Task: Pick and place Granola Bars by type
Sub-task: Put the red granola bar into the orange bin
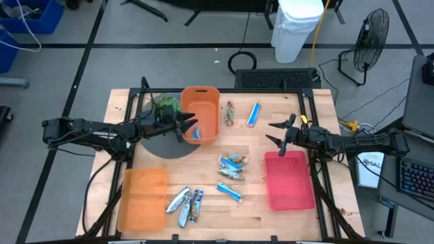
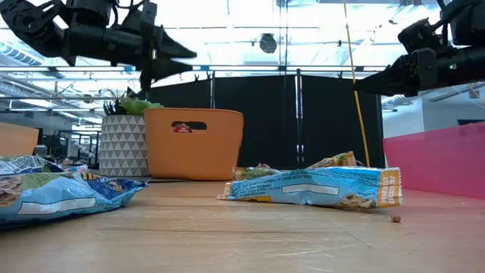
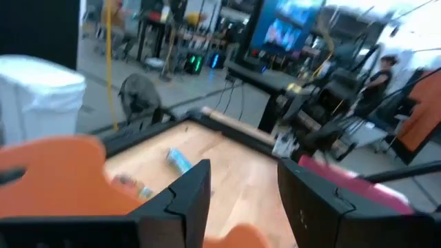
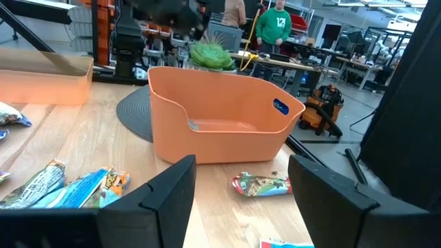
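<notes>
- Over the near rim of the tall orange bin [image 1: 201,102], the left gripper [image 1: 190,126] is held with its fingers parted and nothing seen between them; a blue bar [image 1: 196,133] lies inside the bin just below the tips
- A drop into this bin is judged to be the step in hand, with one bar apparently delivered
- At the far corner of the pink tray [image 1: 290,196], the right gripper [image 1: 277,131] is poised above the table, its fingers spread wide and empty
- Most of the Granola Bars are left on the wood: a brownish bar [image 1: 230,113] and a bright blue bar [image 1: 253,114] beside the orange bin, a cluster [image 1: 232,167] mid-table, one blue bar [image 1: 229,192] nearer the front, and silver and dark blue bars [image 1: 186,205] by the flat orange tray [image 1: 142,200]
- All loose bars are set apart from both grippers; the bright blue bar is nearest the right one
- For the next move, a lift clear of the bin rim is called for, then a descent onto a single bar with fingers astride its narrow width
- Sorting is judged to be at an early stage
</notes>
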You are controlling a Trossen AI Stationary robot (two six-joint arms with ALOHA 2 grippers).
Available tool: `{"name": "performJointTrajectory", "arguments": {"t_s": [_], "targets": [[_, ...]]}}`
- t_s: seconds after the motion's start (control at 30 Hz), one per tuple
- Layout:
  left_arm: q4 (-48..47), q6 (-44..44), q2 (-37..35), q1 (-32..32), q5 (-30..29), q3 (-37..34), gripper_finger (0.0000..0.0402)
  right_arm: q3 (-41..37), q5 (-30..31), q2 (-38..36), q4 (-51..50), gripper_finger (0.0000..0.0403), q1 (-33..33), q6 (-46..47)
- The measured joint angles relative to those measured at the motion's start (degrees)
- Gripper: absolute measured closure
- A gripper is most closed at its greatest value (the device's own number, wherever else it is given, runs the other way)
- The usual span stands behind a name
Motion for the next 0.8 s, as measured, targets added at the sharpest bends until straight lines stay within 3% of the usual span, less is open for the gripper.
{"name": "performJointTrajectory", "arguments": {"t_s": [0.2, 0.33, 0.47, 0.67, 0.8], "targets": [[3.4, 3.0, 0.0, -2.0, 3.6, 2.0, 0.0229, 0.0, 1.3, 0.0, 0.5, 0.0181, 0.0, -0.7], [3.5, 5.9, 0.0, -3.5, 3.4, 2.3, 0.0229, 0.0, 4.9, 0.3, 0.5, 0.0183, 0.0, -0.5], [3.5, 7.6, 0.0, -4.4, 2.7, 2.3, 0.0229, 0.8, 4.9, 2.0, 1.0, 0.0188, 0.0, -0.1], [4.7, 10.1, 0.0, -5.5, 2.7, 2.4, 0.0229, 12.1, 8.1, 9.7, -2.3, 0.0196, -0.2, -1.5], [4.2, 12.3, 0.0, -5.6, 2.7, 2.4, 0.0229, 25.6, 12.0, 20.0, -19.3, 0.0198, -4.5, 0.6]]}}
